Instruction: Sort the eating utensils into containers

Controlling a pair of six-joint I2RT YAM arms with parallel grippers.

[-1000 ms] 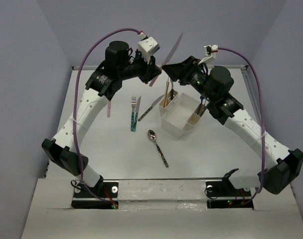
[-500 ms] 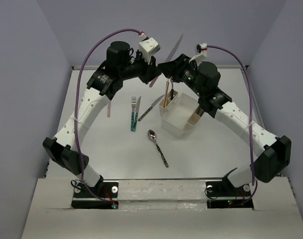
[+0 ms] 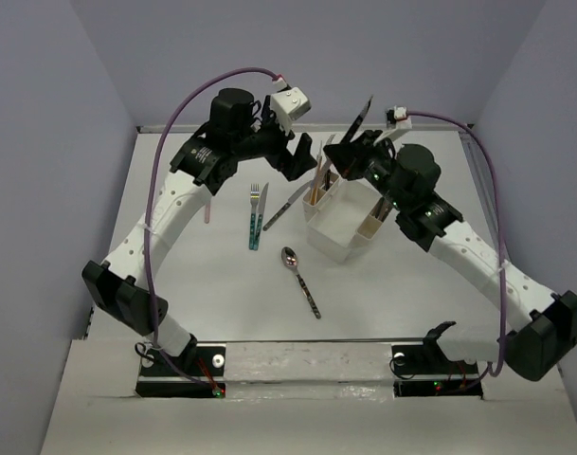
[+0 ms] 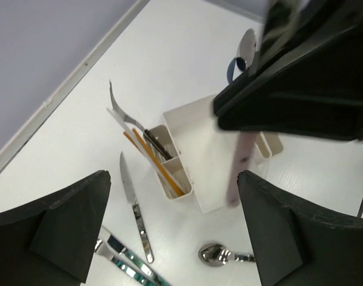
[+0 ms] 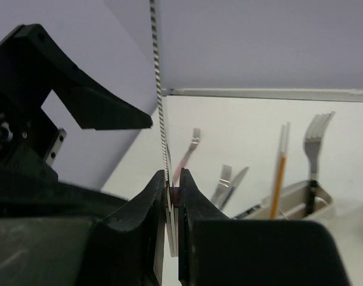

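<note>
Evidently the sorting was partway done: chopsticks (image 3: 318, 176) and a fork (image 5: 315, 143) already stood in an end slot of the caddy (image 3: 340, 239), while the right gripper (image 3: 357, 144), clamped on a pink-handled knife (image 3: 364, 112), held it raised, blade up, close by the caddy. The left gripper (image 3: 299, 157) hung spread wide and empty. A teal-handled fork (image 3: 255, 224), a loose knife (image 3: 281, 209), a spoon (image 3: 299, 273) and a pink-handled piece (image 3: 207, 207) under the left arm lay on the table (image 3: 411, 284), yet to be sorted.

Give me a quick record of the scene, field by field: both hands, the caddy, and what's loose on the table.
left hand: open, empty
right hand: shut on knife, blade up
caddy: chopsticks standing in an end slot
loose on table: fork, second knife, spoon
</note>
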